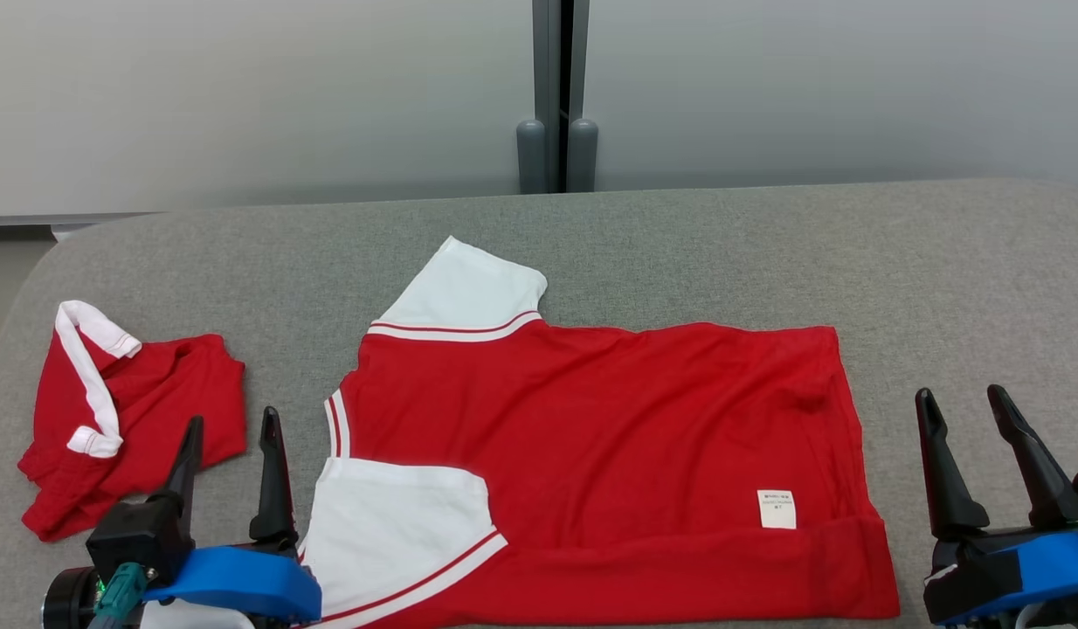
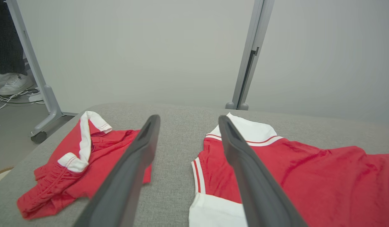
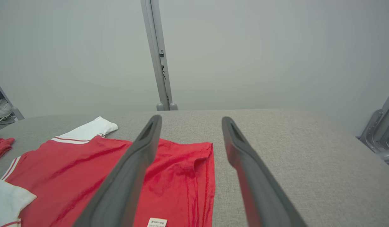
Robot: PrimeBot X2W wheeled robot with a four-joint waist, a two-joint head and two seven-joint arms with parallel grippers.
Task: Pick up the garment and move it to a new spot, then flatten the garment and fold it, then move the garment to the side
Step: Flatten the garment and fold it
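A grey fabric tabletop (image 1: 722, 253) runs from me back to pale partition panels (image 1: 242, 96) joined by a dark post (image 1: 556, 87). On my left lies a crumpled red cloth (image 1: 163, 402) with a white band. Past that edge, a person's white shoes (image 2: 11, 83) stand beside loose cables (image 2: 8, 102).

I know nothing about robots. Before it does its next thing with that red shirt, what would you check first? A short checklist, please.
1. Left gripper open and empty: ok.
2. Right gripper open and empty: ok.
3. Red shirt spread out on the grey table: ok.
4. Cloth smooth all over: not ok, a pucker sits near the hem's far corner.
5. Crumpled red garment lying apart from the shirt: ok, bare table between them.
6. Shirt's near edge fully on the table: cannot tell, it runs off the bottom of the head view.
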